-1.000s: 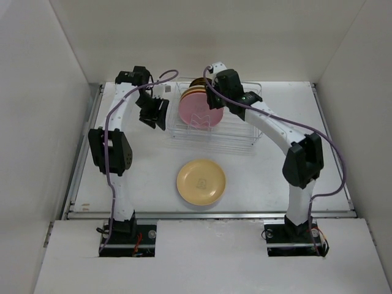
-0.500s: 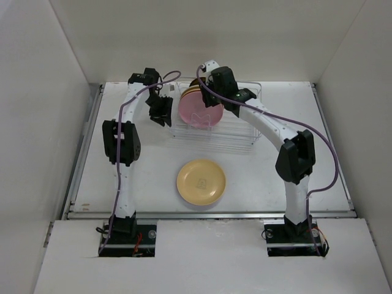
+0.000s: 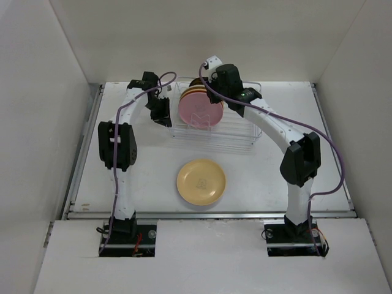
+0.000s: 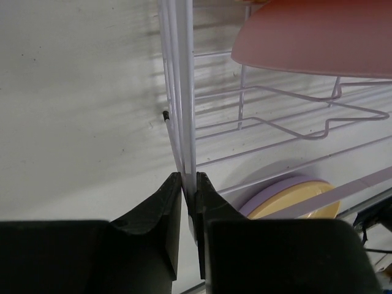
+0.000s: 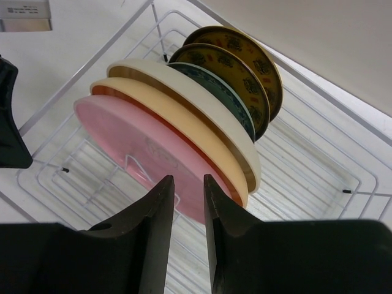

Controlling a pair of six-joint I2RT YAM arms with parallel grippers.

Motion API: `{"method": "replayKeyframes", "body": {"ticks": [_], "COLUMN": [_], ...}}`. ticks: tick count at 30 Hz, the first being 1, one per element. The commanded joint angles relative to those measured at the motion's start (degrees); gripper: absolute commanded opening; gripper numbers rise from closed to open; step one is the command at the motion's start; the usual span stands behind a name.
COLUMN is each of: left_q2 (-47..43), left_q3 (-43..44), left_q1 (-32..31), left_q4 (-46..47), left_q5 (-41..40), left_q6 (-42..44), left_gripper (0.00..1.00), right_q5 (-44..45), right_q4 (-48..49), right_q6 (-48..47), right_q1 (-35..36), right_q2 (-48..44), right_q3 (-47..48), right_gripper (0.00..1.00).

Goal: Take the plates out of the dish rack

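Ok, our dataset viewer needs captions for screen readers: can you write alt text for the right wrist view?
Two dark fingers of the right tool, narrowly parted, line up over the rim of a pink plate, frontmost in a row standing on edge in a white wire dish rack. Whether they grip it is unclear.

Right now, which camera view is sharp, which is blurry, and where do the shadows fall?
Top external view: even light, sharp, with only faint shadow beneath the dish rack. Left wrist view: the pink plate overhead is blurred, wire shadows stripe the table, and the left gripper is a dark silhouette. Right wrist view: the plates are crisp, and the right gripper is dark and featureless.
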Motion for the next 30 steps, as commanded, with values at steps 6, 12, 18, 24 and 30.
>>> {"method": "replayKeyframes", "body": {"ticks": [6, 12, 18, 24, 30], "left_q2": [-5.13, -6.27, -4.25, -3.72, -2.58], "left_q3": [-10.71, -11.86, -8.26, -5.71, -1.14], "left_q1": [0.01, -1.05, -1.05, -1.05, -1.05], "left_q4": [-0.2, 0.95, -0.99, -2.04, -4.06], "left_q5": [2.12, 3.44, 2.29, 1.77, 1.77], "left_q6": [-11.03, -11.65, -9.72, -8.4, -5.5], "left_gripper": [0.0, 0.0, 0.0, 0.0, 0.11], "right_q5": [0.28, 0.9, 0.9, -4.08, -10.7], "right_q4": [1.9, 0.75, 0.75, -1.53, -2.05], "right_q6": [-3.53, -3.53, -4.05, -4.58, -5.73], "right_q1": [-0.17, -0.17, -0.7, -0.7, -1.22], "right_q2": [1.82, 5.33, 7.18, 2.46, -1.61], "right_q3": [1.4, 3.86, 5.96, 6.07, 5.44], "right_gripper": [0.34, 0.34, 0.35, 0.77, 0.91]}}
